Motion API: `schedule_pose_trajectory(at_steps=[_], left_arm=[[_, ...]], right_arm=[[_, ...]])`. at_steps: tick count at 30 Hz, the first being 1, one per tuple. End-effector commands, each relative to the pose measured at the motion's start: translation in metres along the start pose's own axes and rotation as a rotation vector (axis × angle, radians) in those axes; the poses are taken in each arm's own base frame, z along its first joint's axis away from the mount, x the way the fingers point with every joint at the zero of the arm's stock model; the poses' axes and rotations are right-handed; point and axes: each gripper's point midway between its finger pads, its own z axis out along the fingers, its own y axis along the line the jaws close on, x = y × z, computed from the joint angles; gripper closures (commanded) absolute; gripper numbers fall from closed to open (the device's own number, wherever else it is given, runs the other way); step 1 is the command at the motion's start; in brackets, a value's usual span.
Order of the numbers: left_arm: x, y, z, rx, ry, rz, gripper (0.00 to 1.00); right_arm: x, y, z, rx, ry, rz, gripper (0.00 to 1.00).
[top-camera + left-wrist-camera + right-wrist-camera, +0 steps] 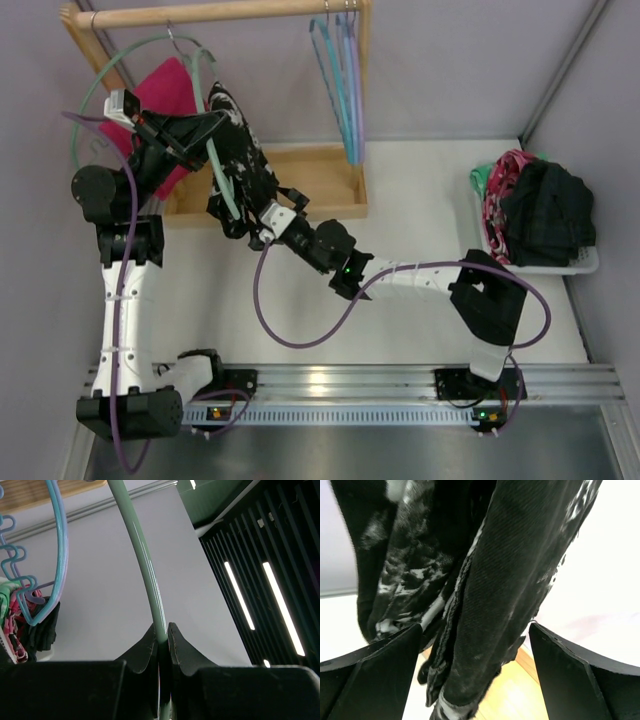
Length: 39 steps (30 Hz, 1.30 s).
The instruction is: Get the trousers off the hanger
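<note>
Trousers (240,170) drape over the mint-green hanger (144,565) below the wooden rail (220,12). The left tool (163,628) is clamped tight on the hanger's rod. The right tool (475,630) gapes wide around the trousers' hanging fabric.

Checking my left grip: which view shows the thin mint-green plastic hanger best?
Left wrist: the mint-green plastic hanger runs close-up into the shut left gripper. Top external shows it small, partly hidden by the black white-splotched trousers. Right wrist shows none of it.
</note>
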Motion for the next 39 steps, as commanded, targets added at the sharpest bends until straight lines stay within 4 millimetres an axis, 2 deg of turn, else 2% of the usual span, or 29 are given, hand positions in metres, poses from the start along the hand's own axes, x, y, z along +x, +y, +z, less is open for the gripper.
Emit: schedule_pose_trajectory(at_steps=[1, 9, 12, 13, 19, 21, 23, 24, 25, 26, 27, 28, 32, 35, 36, 38, 39], left_arm=[[0.025, -0.088, -0.011, 0.261, -0.003, 0.237, 1.00], [0.030, -0.106, -0.011, 0.293, 0.007, 0.258, 1.00], [0.032, -0.108, -0.011, 0.298, 0.010, 0.257, 1.00], [0.032, -0.108, -0.012, 0.298, 0.010, 0.257, 1.00], [0.034, -0.109, -0.013, 0.300, 0.010, 0.262, 1.00], [0.034, -0.108, -0.013, 0.299, 0.011, 0.262, 1.00], [0.032, -0.106, -0.012, 0.295, 0.010, 0.256, 1.00], [0.031, -0.105, -0.011, 0.294, 0.009, 0.253, 1.00], [0.030, -0.105, -0.011, 0.294, 0.004, 0.254, 1.00], [0.030, -0.105, -0.010, 0.294, 0.005, 0.252, 1.00], [0.028, -0.106, -0.009, 0.295, 0.001, 0.250, 1.00], [0.028, -0.106, -0.009, 0.297, 0.003, 0.252, 1.00], [0.028, -0.108, -0.008, 0.300, 0.006, 0.256, 1.00], [0.029, -0.109, -0.009, 0.302, 0.004, 0.260, 1.00], [0.030, -0.110, -0.009, 0.303, 0.005, 0.258, 1.00], [0.029, -0.110, -0.009, 0.304, 0.005, 0.261, 1.00], [0.030, -0.111, -0.009, 0.306, 0.006, 0.261, 1.00]], right_arm=[[-0.016, -0.017, 0.012, 0.092, -0.047, 0.003, 0.12], [-0.006, -0.025, 0.019, 0.126, -0.024, -0.022, 0.13], [-0.009, -0.030, 0.028, 0.155, -0.023, -0.011, 0.13], [-0.003, -0.031, 0.030, 0.164, -0.011, -0.011, 0.13], [-0.012, -0.038, 0.042, 0.191, -0.040, 0.012, 0.12], [-0.009, -0.036, 0.036, 0.172, -0.039, -0.001, 0.10], [-0.018, -0.036, 0.028, 0.146, -0.061, 0.000, 0.07], [-0.008, -0.030, 0.021, 0.124, -0.042, -0.005, 0.06], [-0.018, -0.034, 0.015, 0.118, -0.059, 0.000, 0.04], [-0.017, -0.033, 0.010, 0.109, -0.057, -0.002, 0.04], [-0.007, -0.028, 0.002, 0.089, -0.036, -0.012, 0.03], [-0.011, -0.030, -0.003, 0.089, -0.046, -0.015, 0.03], [0.002, -0.028, -0.010, 0.090, -0.016, -0.041, 0.03], [0.004, -0.033, -0.002, 0.125, -0.007, -0.026, 0.02], [-0.003, -0.038, 0.004, 0.145, -0.020, -0.015, 0.02], [0.005, -0.038, 0.012, 0.167, 0.005, -0.009, 0.02], [-0.003, -0.044, 0.019, 0.190, -0.010, -0.003, 0.02]])
